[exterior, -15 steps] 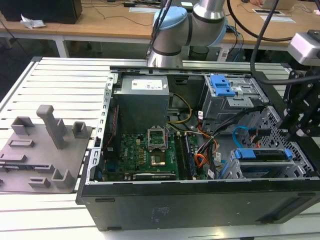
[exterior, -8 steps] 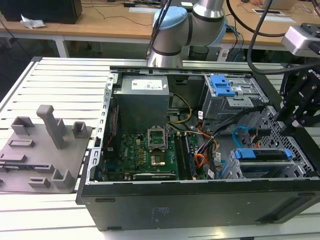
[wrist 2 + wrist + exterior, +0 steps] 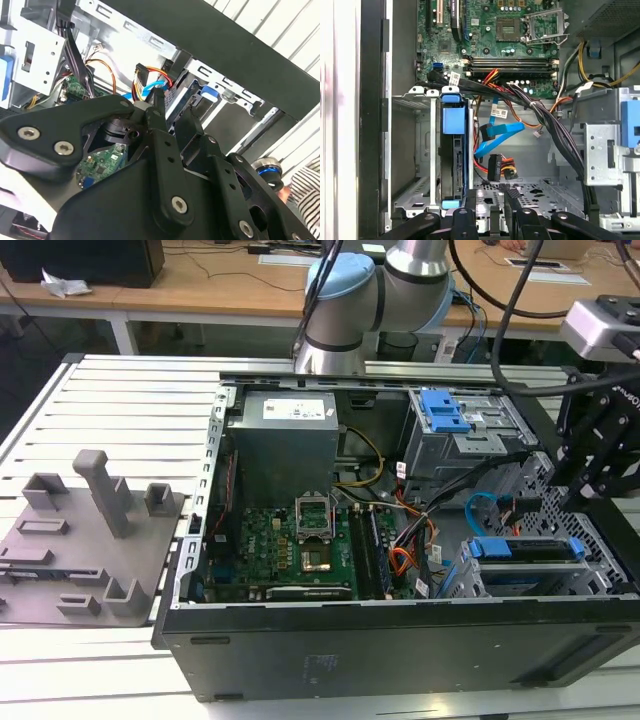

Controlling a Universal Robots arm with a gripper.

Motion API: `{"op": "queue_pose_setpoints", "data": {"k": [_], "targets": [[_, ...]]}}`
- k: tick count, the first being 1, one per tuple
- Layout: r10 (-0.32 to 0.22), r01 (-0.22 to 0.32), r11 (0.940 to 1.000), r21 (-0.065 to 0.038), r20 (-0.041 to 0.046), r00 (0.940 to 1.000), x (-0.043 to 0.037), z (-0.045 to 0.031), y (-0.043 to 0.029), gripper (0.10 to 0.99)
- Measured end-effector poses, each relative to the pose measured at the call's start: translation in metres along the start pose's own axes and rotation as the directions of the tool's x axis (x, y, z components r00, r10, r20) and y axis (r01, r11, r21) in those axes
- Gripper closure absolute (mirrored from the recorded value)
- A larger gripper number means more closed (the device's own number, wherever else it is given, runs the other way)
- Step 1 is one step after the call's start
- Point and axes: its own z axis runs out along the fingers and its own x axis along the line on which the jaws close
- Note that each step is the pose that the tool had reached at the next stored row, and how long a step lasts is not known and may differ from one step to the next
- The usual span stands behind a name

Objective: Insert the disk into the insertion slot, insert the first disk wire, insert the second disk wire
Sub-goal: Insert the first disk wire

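The disk [image 3: 454,150], silver-grey in its bright blue carrier, sits inside the insertion slot [image 3: 415,150], a grey perforated cage at the case's front corner. In the exterior view the disk [image 3: 525,550] lies in that cage [image 3: 470,585] at the lower right. The second disk wire [image 3: 500,135], thin and light blue, hangs loose beside the disk, its plug free. Close to it dangles a dark plug [image 3: 495,167] on orange, red and black wires. My gripper [image 3: 491,197] hovers just above these cables, open and holding nothing. It is also seen at the case's right side [image 3: 575,480].
A taller grey cage with a blue latch [image 3: 445,410] stands behind the slot. A thick black cable bundle [image 3: 555,135] crosses near the wires. The motherboard [image 3: 300,540] fills the case's middle. A grey fixture plate [image 3: 80,540] lies at the exterior view's left.
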Motion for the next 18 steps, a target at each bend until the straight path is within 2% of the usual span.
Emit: {"op": "queue_pose_setpoints", "data": {"k": [1,5,7,12,15,16,18], "targets": [[-0.005,0.005,1.0000,0.000,0.0000,1.0000,-0.0001,0.0013,0.0010,0.725],[-0.009,0.009,1.0000,0.001,-0.0026,1.0000,-0.0046,0.0102,0.0150,0.725],[-0.009,0.009,1.0000,0.001,-0.0080,0.9999,-0.0050,0.0146,0.0194,0.725],[-0.009,0.009,1.0000,0.001,-0.0139,0.9999,-0.0050,0.0206,0.0247,0.725],[-0.009,0.009,1.0000,0.001,-0.0150,0.9998,-0.0051,0.0207,0.0248,0.725],[-0.009,0.009,1.0000,0.001,-0.0151,0.9998,-0.0051,0.0207,0.0248,0.741],[-0.009,0.009,1.0000,0.001,-0.0153,0.9998,-0.0051,0.0207,0.0248,0.871]]}}
